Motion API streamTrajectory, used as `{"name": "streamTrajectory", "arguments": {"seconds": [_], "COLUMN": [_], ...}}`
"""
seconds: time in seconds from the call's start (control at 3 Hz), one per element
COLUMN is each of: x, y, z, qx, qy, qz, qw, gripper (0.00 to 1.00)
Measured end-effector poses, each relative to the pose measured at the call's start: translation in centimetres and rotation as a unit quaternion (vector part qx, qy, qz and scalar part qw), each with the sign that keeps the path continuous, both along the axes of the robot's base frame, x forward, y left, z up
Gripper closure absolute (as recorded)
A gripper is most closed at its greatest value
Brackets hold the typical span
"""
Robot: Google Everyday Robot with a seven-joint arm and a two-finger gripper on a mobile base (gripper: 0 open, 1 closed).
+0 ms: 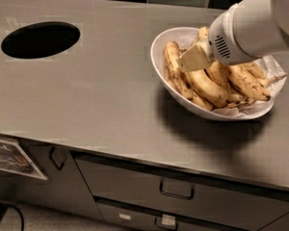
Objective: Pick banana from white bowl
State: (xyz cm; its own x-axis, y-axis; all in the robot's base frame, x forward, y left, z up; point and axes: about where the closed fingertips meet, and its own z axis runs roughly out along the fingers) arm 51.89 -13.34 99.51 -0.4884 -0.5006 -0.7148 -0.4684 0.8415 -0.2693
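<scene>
Although the worktop (96,100) is broad, the work sits wholly inside the white bowl (156,57) beneath the pincer, where the banana (173,70), long and brown-speckled, lies just left of the pincer (195,57) along the rim. Whether the pincer is open or closed I cannot tell. It would do best to take that banana crosswise at its middle and lift straight up, so the neighbours are not dragged. Counted: one arm (255,23), one bowl, one round hole (41,40) far to the pincer's left, and at least five bananas, others perhaps hidden under the arm.
</scene>
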Motion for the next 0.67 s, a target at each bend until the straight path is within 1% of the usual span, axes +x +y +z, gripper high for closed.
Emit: {"name": "streamTrajectory", "arguments": {"seconds": [0.33,0.67], "x": [0.24,0.47], "y": [0.00,-0.20], "z": [-0.35,-0.73], "qx": [-0.002,-0.003], "qy": [0.002,0.004], "qz": [-0.003,-0.008], "qw": [1.0000,1.0000], "gripper": [0.41,0.45]}}
